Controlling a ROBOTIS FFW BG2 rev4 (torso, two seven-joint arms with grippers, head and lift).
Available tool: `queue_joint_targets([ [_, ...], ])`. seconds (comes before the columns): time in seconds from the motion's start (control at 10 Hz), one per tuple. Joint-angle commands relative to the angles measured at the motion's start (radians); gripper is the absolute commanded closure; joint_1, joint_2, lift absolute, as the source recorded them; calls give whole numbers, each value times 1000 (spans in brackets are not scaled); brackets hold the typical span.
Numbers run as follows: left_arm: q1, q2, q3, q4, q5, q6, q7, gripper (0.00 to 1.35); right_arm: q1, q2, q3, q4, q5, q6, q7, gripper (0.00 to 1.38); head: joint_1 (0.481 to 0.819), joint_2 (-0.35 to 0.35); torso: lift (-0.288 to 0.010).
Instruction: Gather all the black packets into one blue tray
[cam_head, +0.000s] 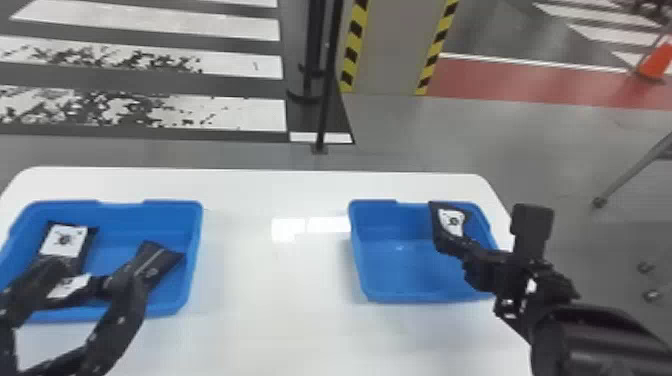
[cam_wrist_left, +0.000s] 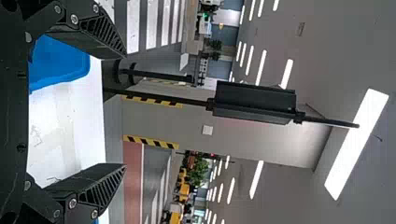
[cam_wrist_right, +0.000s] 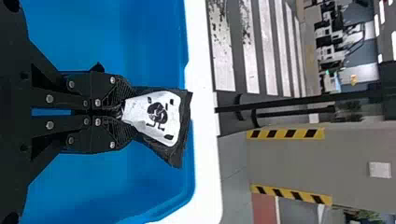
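In the head view, my right gripper (cam_head: 457, 245) is over the right blue tray (cam_head: 395, 295), shut on a black packet (cam_head: 452, 222) with a white label. The right wrist view has the gripper (cam_wrist_right: 122, 113) pinching one end of that packet (cam_wrist_right: 159, 116), above the blue tray (cam_wrist_right: 154, 186). My left gripper (cam_head: 105, 282) is over the left blue tray (cam_head: 195, 235), its fingers apart; in the left wrist view the gripper (cam_wrist_left: 123, 112) has nothing between its fingers. A black packet (cam_head: 65, 240) lies in the left tray, and another labelled one (cam_head: 70, 286) is partly hidden by the left fingers.
Both trays stand on a white table (cam_head: 275, 280), with a wide stretch of tabletop between them. Behind the far table edge a black pole (cam_head: 327, 75) rises from the floor, beside a pillar (cam_head: 390, 50) with yellow-black stripes.
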Motion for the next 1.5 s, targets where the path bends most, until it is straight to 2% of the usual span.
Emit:
queue_joint_targets([
  [0.0, -18, 9, -15, 4, 27, 45, -9, 214, 57, 1, 5, -104, 9, -12, 38, 1279, 695, -190, -110],
  [0.2, -97, 41, -49, 58, 107, 153, -59, 214, 126, -4, 49, -192, 3, -81, 85, 1279, 695, -182, -110],
  [0.4, -183, 66, -90, 107, 149, 190, -103, 214, 151, -21, 93, -194, 3, -164, 188, 1279, 695, -168, -110],
  [0.5, -203, 64, -98, 117, 185, 217, -112, 214, 168, -27, 113, -194, 5, -216, 227, 1279, 695, -152, -110],
  [0.7, -222, 66, -112, 124, 249, 276, -126, 214, 212, -30, 137, -204, -1, -275, 256, 1279, 695, -127, -110],
  [0.8, -249, 69, -130, 151, 310, 325, -135, 214, 234, -34, 155, -212, -9, -312, 271, 1279, 695, -124, -110],
  [0.9, -284, 72, -166, 210, 422, 325, -146, 214, 241, -45, 183, -197, -33, -356, 297, 1277, 695, -122, -110],
  [1.0, -318, 72, -188, 250, 494, 333, -152, 214, 244, -54, 213, -175, -55, -393, 320, 1279, 695, -119, -110],
  [1.2, -377, 81, -220, 291, 554, 357, -160, 214, 246, -65, 247, -170, -55, -425, 366, 1279, 695, -102, -110],
  [1.4, -426, 78, -230, 326, 578, 394, -163, 222, 259, -67, 253, -182, -57, -444, 411, 1279, 695, -89, -110],
])
